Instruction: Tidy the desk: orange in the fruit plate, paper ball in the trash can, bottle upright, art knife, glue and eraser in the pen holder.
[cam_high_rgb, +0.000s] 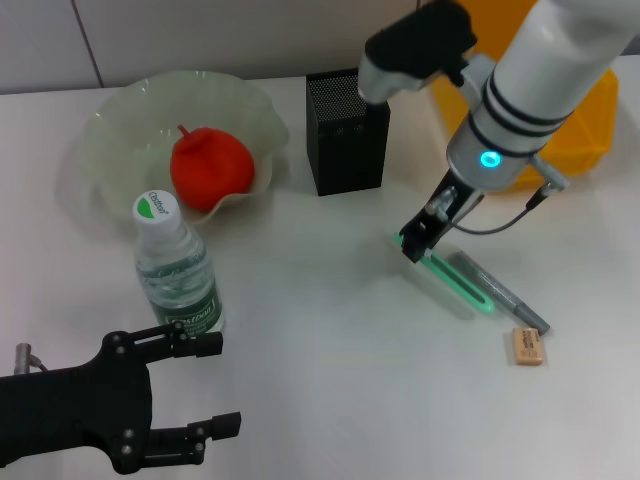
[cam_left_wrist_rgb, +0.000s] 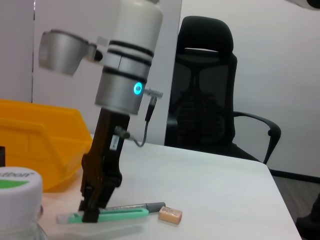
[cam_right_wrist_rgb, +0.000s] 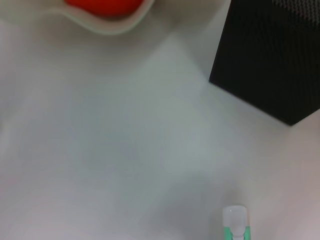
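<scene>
Two fingers of the right end effector (cam_high_rgb: 416, 243) straddle one end of the green art knife (cam_high_rgb: 455, 282), which they hold just above the worktop (cam_high_rgb: 330, 340). Light, stiff and slim, it probably suits a grip across its narrow sides. Just beyond lie the grey glue (cam_high_rgb: 500, 292) and eraser (cam_high_rgb: 526, 345). The left end effector (cam_high_rgb: 195, 385) waits spread, well apart.
</scene>
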